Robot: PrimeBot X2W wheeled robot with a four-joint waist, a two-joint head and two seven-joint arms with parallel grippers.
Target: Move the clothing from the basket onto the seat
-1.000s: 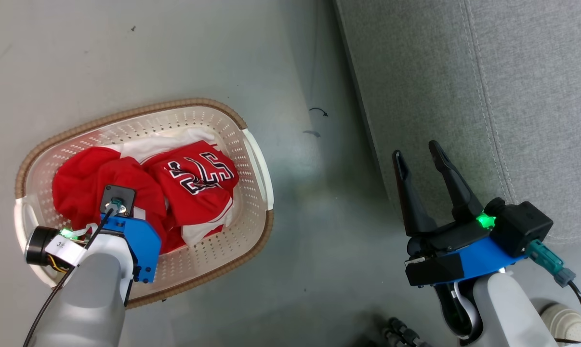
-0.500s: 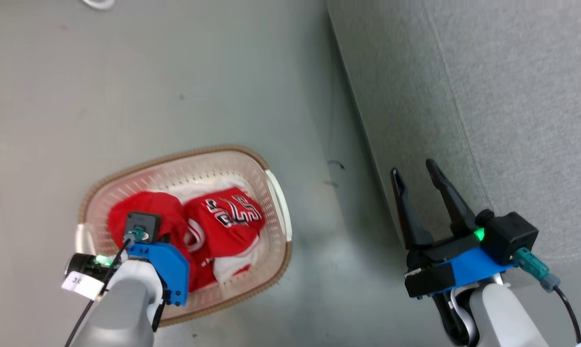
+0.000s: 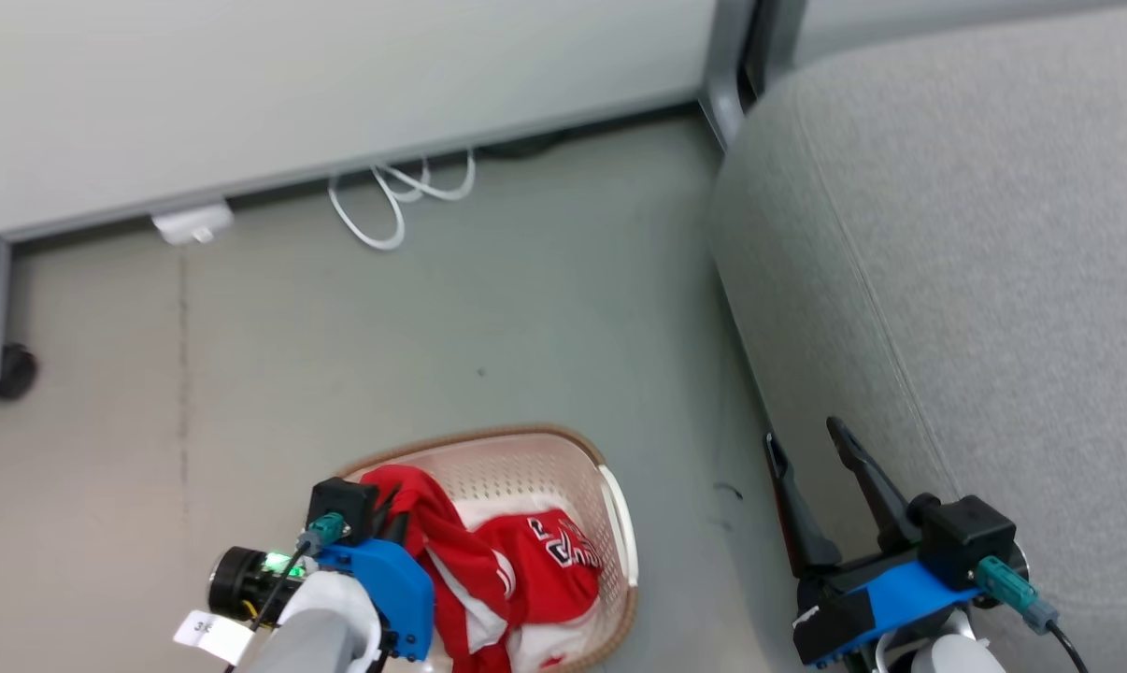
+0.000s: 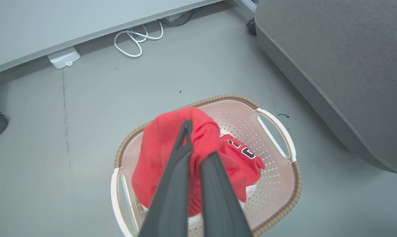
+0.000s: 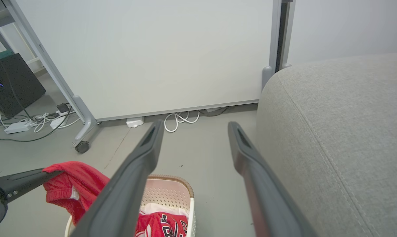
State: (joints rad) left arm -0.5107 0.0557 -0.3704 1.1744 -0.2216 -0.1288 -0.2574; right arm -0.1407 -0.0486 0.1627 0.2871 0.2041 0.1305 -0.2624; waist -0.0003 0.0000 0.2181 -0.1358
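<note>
The cream basket [image 3: 526, 439] with a brown rim stands on the floor, left of the grey seat [image 3: 975, 280]. My left gripper [image 3: 388, 516] is shut on a red garment [image 3: 423, 523] of the clothing and holds it raised above the basket, its lower part still hanging inside. In the left wrist view the fingers [image 4: 182, 154] pinch that red garment [image 4: 159, 144] over the basket [image 4: 218, 98]. A red jersey with lettering [image 3: 559, 561] lies in the basket. My right gripper [image 3: 802, 435] stands open and empty beside the seat's edge.
A white partition panel [image 3: 339, 84] on a grey wheeled frame stands behind the basket. A looped white cable [image 3: 391, 201], a white adapter [image 3: 192, 222] and a caster [image 3: 7, 372] lie along its foot. Bare grey floor [image 3: 479, 308] lies between panel and basket.
The camera has tilted up, so the whole picture shifted down. My left gripper has risen, pulling one red garment up from the pile. The right gripper stays open.
</note>
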